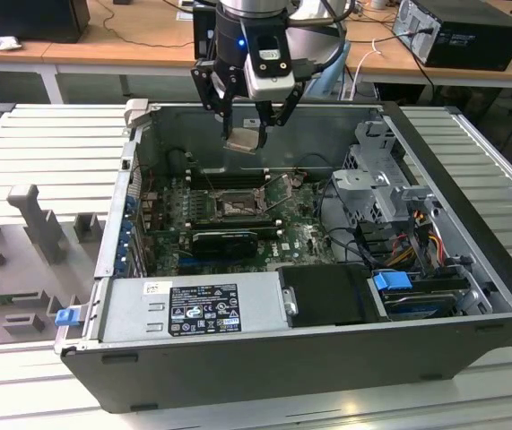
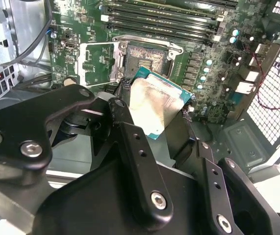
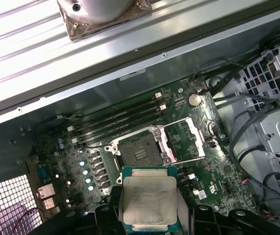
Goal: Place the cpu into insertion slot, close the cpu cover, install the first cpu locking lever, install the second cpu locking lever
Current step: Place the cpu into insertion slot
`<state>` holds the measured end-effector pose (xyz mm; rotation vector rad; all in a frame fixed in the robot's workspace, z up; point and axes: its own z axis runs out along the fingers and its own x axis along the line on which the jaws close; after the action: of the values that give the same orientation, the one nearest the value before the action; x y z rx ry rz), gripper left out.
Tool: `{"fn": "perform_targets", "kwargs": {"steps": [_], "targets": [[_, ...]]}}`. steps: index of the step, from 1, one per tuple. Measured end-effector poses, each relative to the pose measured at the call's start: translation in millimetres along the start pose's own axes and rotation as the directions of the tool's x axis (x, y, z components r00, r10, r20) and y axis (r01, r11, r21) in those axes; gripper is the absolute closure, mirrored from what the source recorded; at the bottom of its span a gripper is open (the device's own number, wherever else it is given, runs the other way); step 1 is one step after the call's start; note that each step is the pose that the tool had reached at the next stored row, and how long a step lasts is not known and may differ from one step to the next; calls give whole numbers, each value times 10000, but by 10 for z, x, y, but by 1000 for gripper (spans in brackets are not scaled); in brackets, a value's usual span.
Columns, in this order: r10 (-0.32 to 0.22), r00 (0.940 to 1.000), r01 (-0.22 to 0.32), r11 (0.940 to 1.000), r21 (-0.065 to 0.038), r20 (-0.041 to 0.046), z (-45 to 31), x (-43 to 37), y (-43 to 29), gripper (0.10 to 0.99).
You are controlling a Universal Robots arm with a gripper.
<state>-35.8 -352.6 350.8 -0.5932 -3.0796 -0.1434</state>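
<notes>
Claw (image 2: 154, 115) closed on cpu (image 2: 157, 98) above bare insertion slot (image 2: 144, 61), cpu cover (image 3: 165, 146) flipped open; best squared to socket, lowered flat.

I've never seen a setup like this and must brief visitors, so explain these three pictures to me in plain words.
This is one robot arm with a black hand. The exterior view comes from a camera off the arm, looking down at a dark grey computer case lying open on a ribbed metal table. Both wrist views come from cameras riding on the arm, looking into the case at the green motherboard. The hand is shut on a small flat square silver-grey chip, the cpu, held above the board. On the board sits the insertion slot, a dark-framed square socket, empty. Its cpu cover, a thin silver metal frame, stands flipped open beside it.
</notes>
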Motion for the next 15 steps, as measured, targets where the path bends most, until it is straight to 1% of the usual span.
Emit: {"fn": "perform_targets", "kwargs": {"steps": [15], "targets": [[543,9985,-543,9985,-12,49,4,0,0,557]]}}
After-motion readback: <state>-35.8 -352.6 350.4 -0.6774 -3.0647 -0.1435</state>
